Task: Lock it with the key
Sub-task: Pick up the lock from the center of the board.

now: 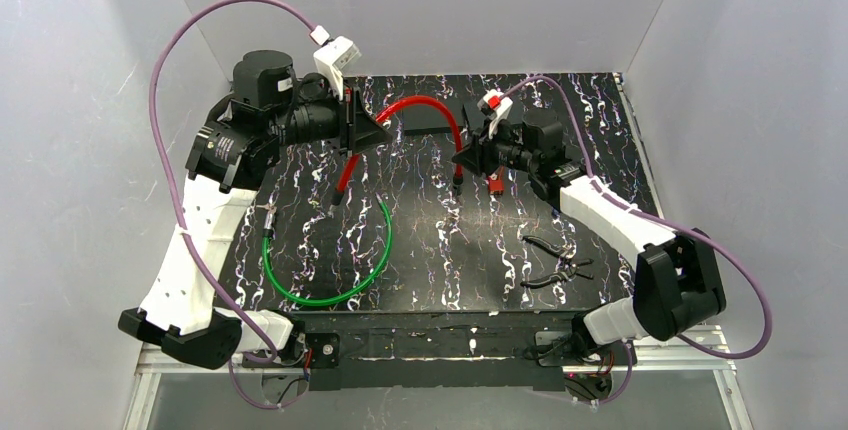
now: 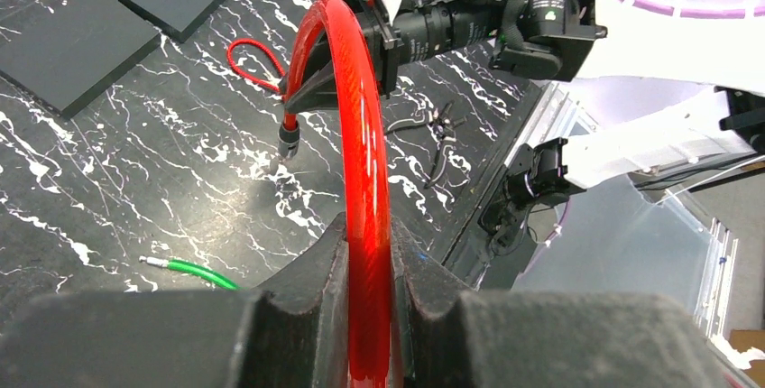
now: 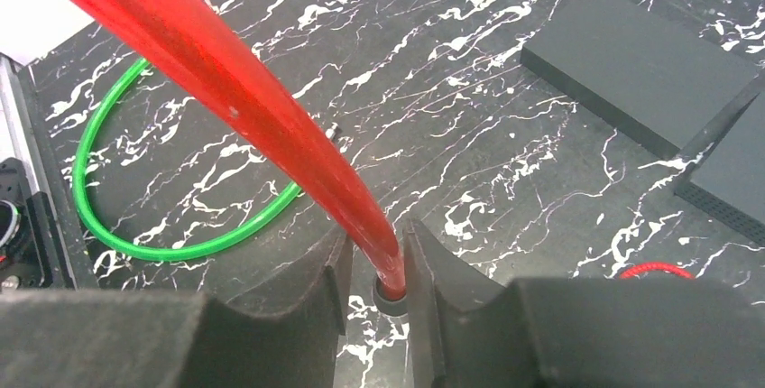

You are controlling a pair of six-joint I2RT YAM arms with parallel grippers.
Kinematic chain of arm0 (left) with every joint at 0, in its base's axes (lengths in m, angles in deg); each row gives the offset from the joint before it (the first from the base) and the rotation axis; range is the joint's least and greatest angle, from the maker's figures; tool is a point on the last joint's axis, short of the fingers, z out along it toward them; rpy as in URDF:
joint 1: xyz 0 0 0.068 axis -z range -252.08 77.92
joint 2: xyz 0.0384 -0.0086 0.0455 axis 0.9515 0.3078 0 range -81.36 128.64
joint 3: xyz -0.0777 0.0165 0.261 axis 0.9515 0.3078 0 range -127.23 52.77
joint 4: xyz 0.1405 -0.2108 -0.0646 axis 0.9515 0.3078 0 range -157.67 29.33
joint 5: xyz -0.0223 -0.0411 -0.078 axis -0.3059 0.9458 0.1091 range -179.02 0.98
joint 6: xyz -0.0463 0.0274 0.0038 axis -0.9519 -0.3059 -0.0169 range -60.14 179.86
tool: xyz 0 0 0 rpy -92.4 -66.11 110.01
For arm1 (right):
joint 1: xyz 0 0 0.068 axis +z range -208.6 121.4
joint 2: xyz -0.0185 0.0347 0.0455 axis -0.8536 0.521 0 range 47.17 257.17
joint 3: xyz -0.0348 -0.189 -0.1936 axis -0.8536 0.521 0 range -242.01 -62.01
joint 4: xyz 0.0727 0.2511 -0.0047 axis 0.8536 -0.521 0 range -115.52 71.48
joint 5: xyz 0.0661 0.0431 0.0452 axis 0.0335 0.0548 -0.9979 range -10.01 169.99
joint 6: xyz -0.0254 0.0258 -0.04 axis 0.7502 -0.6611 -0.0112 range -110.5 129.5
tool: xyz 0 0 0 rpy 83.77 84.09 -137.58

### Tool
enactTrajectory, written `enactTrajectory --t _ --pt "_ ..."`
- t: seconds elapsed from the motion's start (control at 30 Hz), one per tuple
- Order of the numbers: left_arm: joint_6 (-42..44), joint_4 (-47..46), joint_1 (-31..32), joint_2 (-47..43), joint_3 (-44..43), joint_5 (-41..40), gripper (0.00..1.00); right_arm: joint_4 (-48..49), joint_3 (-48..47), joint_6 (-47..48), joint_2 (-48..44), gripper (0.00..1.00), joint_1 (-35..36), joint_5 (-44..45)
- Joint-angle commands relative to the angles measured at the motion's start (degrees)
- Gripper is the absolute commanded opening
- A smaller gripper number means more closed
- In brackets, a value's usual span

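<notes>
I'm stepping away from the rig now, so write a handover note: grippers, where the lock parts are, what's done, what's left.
Left gripper: shut on the red cable mid-length, held above the table.
Right gripper: shut on the same cable near one end.
The other end hangs free below the left gripper.
A red loop lies on the table by the right gripper; no key is clearly visible.
Done: cable lifted. Left: join the ends, turn the key.
</notes>
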Motion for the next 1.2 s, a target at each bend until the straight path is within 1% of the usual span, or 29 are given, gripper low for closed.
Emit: enactTrajectory --t 0.0,0.1,0.23,0.27,0.3,0.33,0.4,0.43,0.57,0.7,0.77,0.83,0.87,0.9,0.93,0.97,1.07,1.17 --pt "-2.84 -4.96 -0.57 -2.38 -2.53 3.55 0.0 4.94 0.65 -2.65 1.54 0.35 -0.38 -1.54" --pt "-3.6 -5.33 -0.67 -2.52 -1.81 4.29 0.0 6.09 1.38 -2.89 1.53 0.32 -0.38 -1.07" --pt "-5.21 -6.2 -1.28 -2.8 -1.29 5.38 0.0 7.17 2.03 -3.21 0.97 0.33 -0.38 -0.68" --pt "-5.76 -6.5 -1.51 -2.82 -1.26 5.71 0.0 7.29 2.01 -3.22 0.96 0.32 -0.38 -0.64" --pt "-6.39 -6.79 -1.64 -2.88 -1.13 5.95 0.0 7.46 2.01 -3.25 0.95 0.28 -0.38 -0.61" --pt "-7.15 -7.26 -1.85 -2.96 -0.74 6.29 0.0 7.6 2.02 -3.32 0.95 0.21 -0.38 -0.53" --pt "-8.07 -8.18 -2.15 -3.3 0.27 6.84 0.0 7.82 1.91 -3.48 0.95 0.04 -0.46 -0.26" --pt "-7.93 -8.38 -2.14 -3.54 0.94 7.16 0.0 7.94 1.79 -3.73 0.83 0.01 -0.61 0.18" --pt "-5.43 -7.32 -2.14 -4.72 4.76 6.95 0.0 9.14 0.76 -6.27 0.42 0.01 -2.35 0.19" --pt "1.34 -3.01 -2.18 -6.08 11.16 4.8 0.0 8.8 -3.28 -7.86 0.28 0.01 -4.48 -1.04" --pt "3.86 -1.97 -2.18 -7.08 14.84 4.55 0.02 8.42 -5.74 -8.14 0.02 0.01 -5.33 -1.68" --pt "4.79 -1.73 -2.14 -7.72 16.89 5.34 0.06 8.33 -7.14 -8.59 -0.01 0.01 -5.77 -2.47" --pt "5.34 -1.56 -2.14 -8.06 17.94 5.92 0.1 8.29 -8.06 -8.95 0.02 0.01 -6.02 -3.03" --pt "6.15 -1.28 -2.15 -8.47 19.16 6.81 0.16 8.23 -9.49 -9.57 0.12 0.01 -6.34 -3.92" --pt "6.62 -1.04 -2.16 -8.65 19.82 7.32 0.19 8.24 -10.22 -9.96 0.16 0.01 -6.51 -4.48" --pt "6.93 -0.82 -2.16 -8.73 20.2 7.62 0.21 8.27 -10.58 -10.23 0.16 0.01 -6.61 -4.87" --pt "10.52 0.67 -2.18 -8.92 20.99 7.44 0.3 8.29 -12.54 -11.46 0.23 0.01 -6.89 -7.07" --pt "12.78 1.74 -2.18 -8.78 21.03 6.48 0.34 7.53 -13.57 -11.69 0.03 0.01 -7.03 -8.16"
